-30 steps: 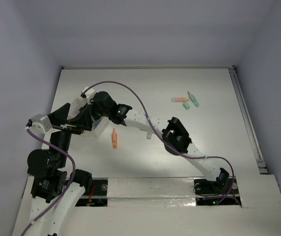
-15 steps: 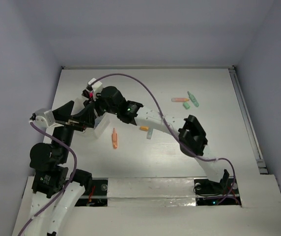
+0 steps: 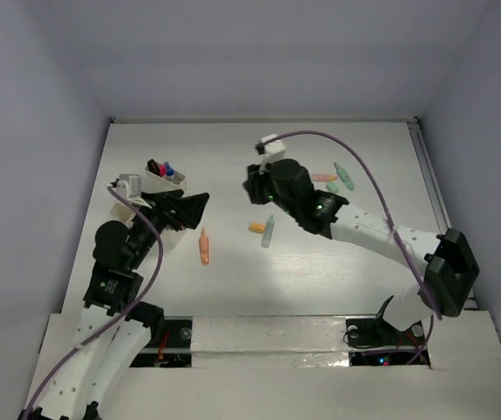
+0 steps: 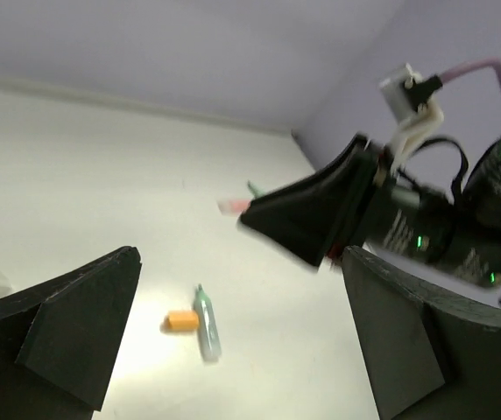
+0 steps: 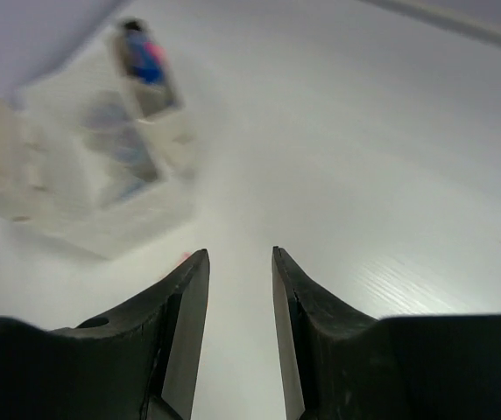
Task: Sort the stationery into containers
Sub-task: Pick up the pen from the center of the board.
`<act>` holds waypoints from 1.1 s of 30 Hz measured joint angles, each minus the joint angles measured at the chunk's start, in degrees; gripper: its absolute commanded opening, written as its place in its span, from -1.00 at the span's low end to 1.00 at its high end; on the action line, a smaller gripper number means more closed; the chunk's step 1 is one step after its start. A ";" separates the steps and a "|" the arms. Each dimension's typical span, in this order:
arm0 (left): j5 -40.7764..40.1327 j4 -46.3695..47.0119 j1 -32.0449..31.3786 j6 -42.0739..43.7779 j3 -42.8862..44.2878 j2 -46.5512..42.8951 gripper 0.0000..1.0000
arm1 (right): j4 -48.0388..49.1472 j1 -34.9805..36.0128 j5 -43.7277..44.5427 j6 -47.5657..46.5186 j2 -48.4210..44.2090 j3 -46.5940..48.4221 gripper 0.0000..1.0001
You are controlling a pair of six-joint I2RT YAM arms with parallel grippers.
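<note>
While the left gripper (image 3: 194, 212) gapes wide and empty at centre left, the orange marker (image 3: 204, 247) lies just below it, its long axis up-down the frame. It is nearer this arm than the right gripper (image 3: 253, 185), whose jaws stand narrowly apart on nothing. Six pieces lie loose: three mid-frame, three upper right. The bins (image 3: 170, 183) sit upper left.

White arm links (image 3: 377, 234), black joints (image 3: 450, 273), purple cables (image 3: 316, 134), small green lights (image 3: 318, 207), black wedge-fingered right claw (image 5: 238, 255).

I see open tabletop (image 3: 224, 156) between the bins (image 3: 165, 181) and the right arm (image 3: 364, 229). Nearer me, an orange marker (image 3: 204, 247), an orange stub (image 3: 257, 227) and a pale green marker (image 3: 268, 233) lie in the way. More markers (image 3: 345, 178) cluster far right.
</note>
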 measured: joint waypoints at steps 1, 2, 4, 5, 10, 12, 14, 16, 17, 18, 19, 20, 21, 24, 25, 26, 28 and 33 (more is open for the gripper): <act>1.20 0.79 0.00 -1.05 -1.66 0.81 0.96 | -0.63 -2.95 0.15 1.42 -2.25 -3.52 -0.19; 2.47 1.68 0.00 -2.14 -3.32 1.84 0.96 | -1.95 -5.77 0.44 2.49 -3.85 -6.05 -0.19; 4.63 3.56 -0.04 -4.02 -6.32 3.58 0.96 | -4.87 -12.50 1.03 4.55 -6.29 -10.88 -0.14; 5.51 4.28 -0.13 -4.85 -7.52 4.48 0.96 | -6.16 -15.98 1.60 5.16 -7.21 -12.92 -0.12; 7.39 7.26 -1.55 -6.99 -10.40 8.09 0.96 | -12.17 -29.03 1.79 5.97 -7.96 -16.57 0.01; 7.65 8.24 -2.54 -7.48 -10.54 8.83 0.95 | -13.49 -32.63 0.55 5.29 -6.84 -15.96 0.08; 7.78 8.85 -3.61 -7.58 -10.54 9.16 0.95 | -14.23 -35.69 -1.03 4.39 -4.37 -14.32 0.12; 7.74 8.74 -4.66 -7.37 -10.51 9.20 0.95 | -15.04 -38.58 -3.21 3.54 -0.87 -12.04 0.18; 7.74 8.68 -5.05 -7.28 -10.51 9.29 0.95 | -15.17 -39.76 -4.24 2.97 1.07 -10.84 0.20; 7.76 8.59 -5.49 -7.19 -10.51 9.35 0.95 | -15.65 -40.76 -5.14 2.47 3.02 -9.46 0.21; 7.76 8.55 -5.92 -7.15 -10.51 9.44 0.95 | -16.33 -41.51 -5.77 1.84 4.81 -8.13 0.22; 7.78 8.57 -6.25 -7.13 -10.51 9.53 0.95 | -17.07 -42.01 -6.49 1.16 6.67 -6.45 0.23; 7.85 8.57 -6.51 -7.13 -10.51 9.64 0.95 | -17.70 -42.29 -7.06 0.72 8.31 -4.83 0.24; 8.33 8.74 -7.17 -7.13 -10.51 10.43 0.95 | -19.96 -42.42 -8.81 -0.31 12.98 0.94 0.31; 8.46 8.83 -7.23 -7.13 -10.51 10.84 0.95 | -20.00 -42.42 -9.44 -0.37 14.47 2.80 0.33; 8.55 8.92 -7.28 -7.13 -10.51 11.19 0.95 | -20.26 -42.42 -10.08 -0.46 15.85 4.57 0.35; 8.68 9.03 -7.63 -7.13 -10.51 11.72 0.95 | -20.13 -42.42 -11.52 -0.26 17.68 6.64 0.44; 8.79 9.51 -7.93 -7.15 -10.51 11.89 0.95 | -19.76 -41.92 -15.87 0.81 19.74 7.02 0.61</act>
